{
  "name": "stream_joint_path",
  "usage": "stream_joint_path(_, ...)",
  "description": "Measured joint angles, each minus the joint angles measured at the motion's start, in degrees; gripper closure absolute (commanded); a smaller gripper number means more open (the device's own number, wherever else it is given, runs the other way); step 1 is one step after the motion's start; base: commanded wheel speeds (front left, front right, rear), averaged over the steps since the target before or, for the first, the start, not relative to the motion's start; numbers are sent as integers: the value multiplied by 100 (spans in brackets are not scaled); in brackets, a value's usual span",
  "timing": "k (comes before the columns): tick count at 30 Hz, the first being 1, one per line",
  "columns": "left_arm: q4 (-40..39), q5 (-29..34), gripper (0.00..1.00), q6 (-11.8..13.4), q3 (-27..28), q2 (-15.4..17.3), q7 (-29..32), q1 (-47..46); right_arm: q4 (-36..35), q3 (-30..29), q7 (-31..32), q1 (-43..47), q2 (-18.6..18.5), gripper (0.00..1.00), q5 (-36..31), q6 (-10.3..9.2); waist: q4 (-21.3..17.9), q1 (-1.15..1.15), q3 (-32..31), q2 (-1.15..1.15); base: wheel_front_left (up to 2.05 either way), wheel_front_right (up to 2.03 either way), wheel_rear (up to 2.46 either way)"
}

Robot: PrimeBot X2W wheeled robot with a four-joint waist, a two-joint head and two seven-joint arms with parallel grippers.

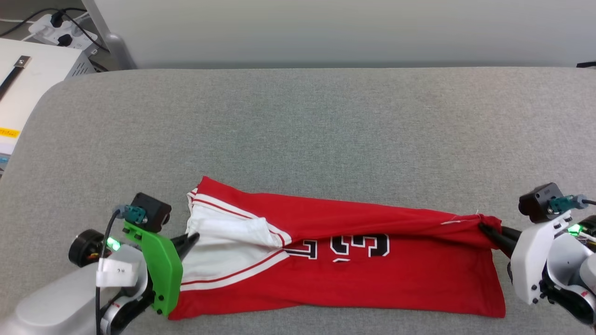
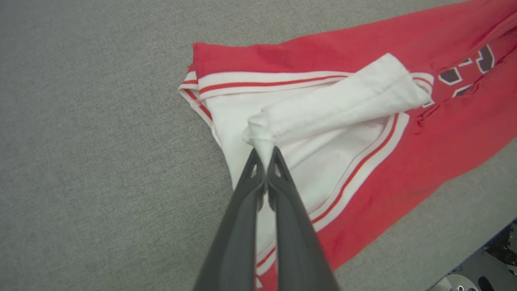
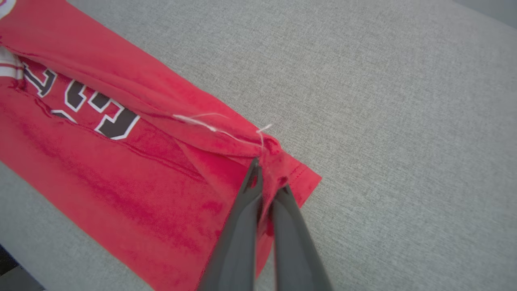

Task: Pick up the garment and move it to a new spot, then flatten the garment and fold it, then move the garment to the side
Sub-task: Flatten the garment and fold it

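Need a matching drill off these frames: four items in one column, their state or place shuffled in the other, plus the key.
Column 1
1. left gripper
2. right gripper
3. lettering
4. power strip

Column 2
A. shut on the garment's red hem edge
B. half hidden under a fold
C. shut on the white sleeve
D. beyond the table's far left corner

Pairs: 1-C, 2-A, 3-B, 4-D
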Motion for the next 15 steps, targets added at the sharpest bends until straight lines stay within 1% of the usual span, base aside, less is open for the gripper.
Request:
stream_joint_path(4, -82, -122, 100, 52, -10, 25, 8, 261, -203, -264, 98, 463, -7, 100, 2, 0, 36, 0, -30, 0, 0, 0, 0)
stream_joint_path(8, -18, -160, 100, 89, -9, 32, 14, 461, -277, -536, 254, 842, 67, 100, -14, 0, 23, 0, 4, 0, 0, 0, 0)
stream_joint_path(14, 313, -229, 100, 25, -10, -147, 5, 643, -115, -781, 427, 1142, 355, 100, -88, 0, -19, 0, 125, 0, 0, 0, 0)
stream_joint_path(15, 364, -225, 100, 25, -9, -179, 5, 643, -94, -806, 428, 1152, 385, 97, -114, 0, -22, 0, 137, 0, 0, 0, 0)
